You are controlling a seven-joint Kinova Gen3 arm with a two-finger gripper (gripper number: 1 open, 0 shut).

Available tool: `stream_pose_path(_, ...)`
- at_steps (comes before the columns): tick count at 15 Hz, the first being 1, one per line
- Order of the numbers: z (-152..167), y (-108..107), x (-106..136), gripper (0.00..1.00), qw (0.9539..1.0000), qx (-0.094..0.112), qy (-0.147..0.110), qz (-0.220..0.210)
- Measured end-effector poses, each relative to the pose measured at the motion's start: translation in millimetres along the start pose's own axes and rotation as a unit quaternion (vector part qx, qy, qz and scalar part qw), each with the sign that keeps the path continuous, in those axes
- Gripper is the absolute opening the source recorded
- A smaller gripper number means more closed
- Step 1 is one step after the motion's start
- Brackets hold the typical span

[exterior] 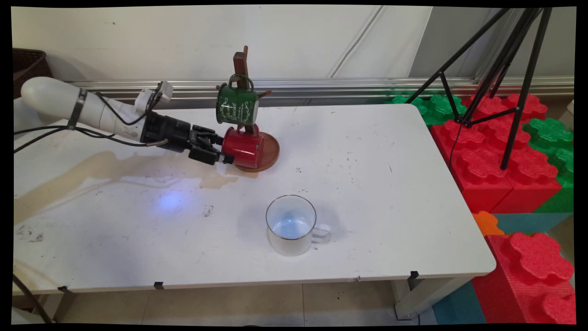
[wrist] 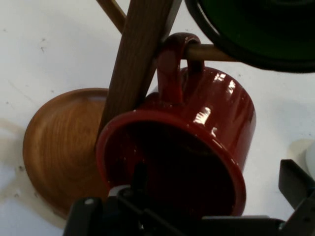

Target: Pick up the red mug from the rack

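A red mug hangs by its handle on a low peg of a wooden mug tree, its mouth turned toward my hand. Above it on another peg hangs a green mug with white lettering. My gripper is at the red mug's rim, open. In the hand view the red mug fills the middle. One finger reaches inside its mouth and the other finger stands outside to the right, apart from the mug's wall. The gripper straddles that wall.
The tree's round wooden base rests on the white table. A white enamel mug stands upright near the front, handle to the right. A brownish shadow spreads under the arm. Foam blocks and a black tripod stand beyond the right edge.
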Motion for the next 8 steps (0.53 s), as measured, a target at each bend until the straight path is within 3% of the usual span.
stream_pose_path(8, 9.0, -3.7, -1.8, 1.0, 1.0, -0.006, 0.001, -0.005)
